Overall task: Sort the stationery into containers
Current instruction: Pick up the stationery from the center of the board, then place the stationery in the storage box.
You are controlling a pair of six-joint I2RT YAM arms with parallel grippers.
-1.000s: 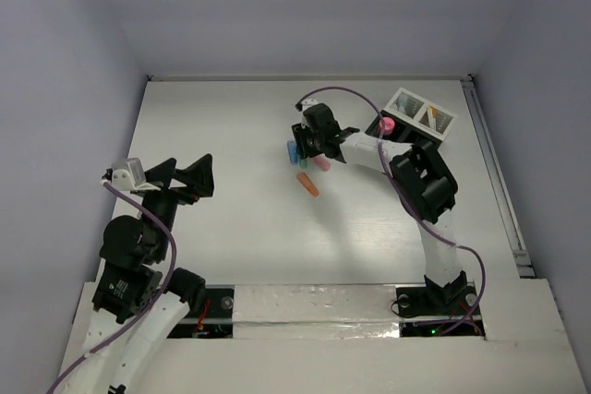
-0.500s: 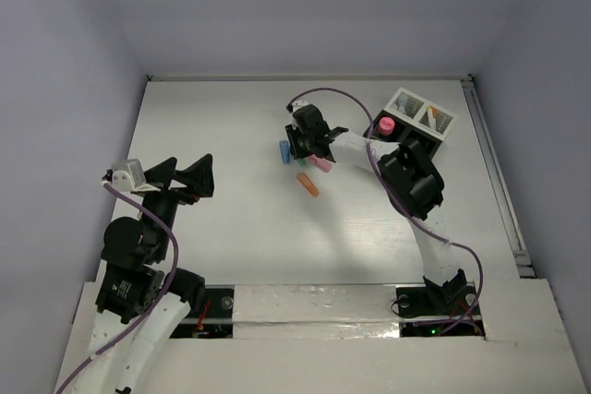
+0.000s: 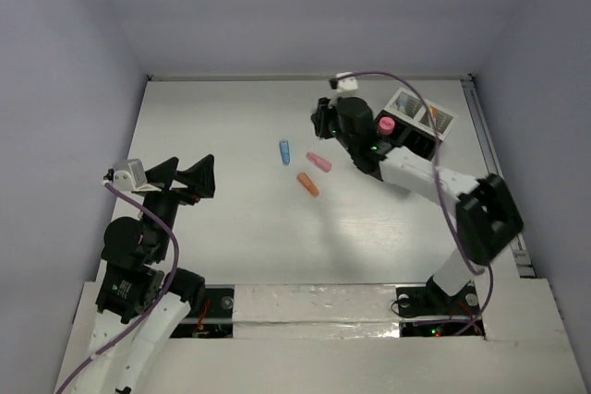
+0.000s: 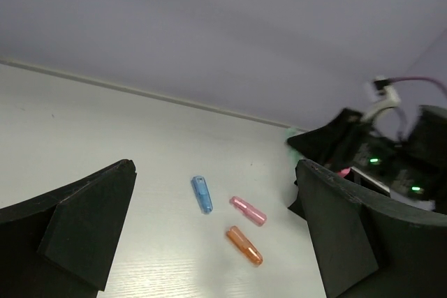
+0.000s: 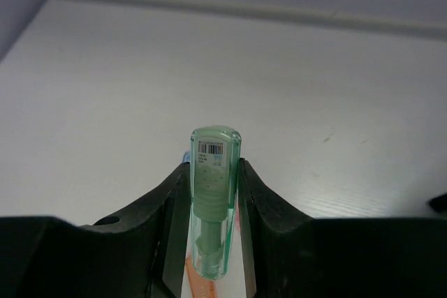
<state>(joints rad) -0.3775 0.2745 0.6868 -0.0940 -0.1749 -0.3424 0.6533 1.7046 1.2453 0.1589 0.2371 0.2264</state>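
Note:
My right gripper [image 5: 214, 179] is shut on a translucent green marker [image 5: 214, 200] with a barcode label, held upright between its fingers. In the top view that gripper [image 3: 325, 119] hangs just left of the black compartment box [image 3: 413, 140] and the white two-cell tray [image 3: 420, 113]. A pink stubby cylinder [image 3: 386, 124] stands at the box. A blue pen [image 3: 284, 151], a pink pen [image 3: 319, 162] and an orange pen [image 3: 307, 185] lie on the table; they also show in the left wrist view [image 4: 202, 194]. My left gripper [image 3: 187, 175] is open and empty at the left.
The white table [image 3: 231, 228] is walled by grey panels on three sides. A metal rail [image 3: 499, 182] runs along the right edge. Purple cables loop over both arms.
My right gripper has lifted away from the pens on the table and swung right toward the containers, carrying the green marker. The left arm has not moved.

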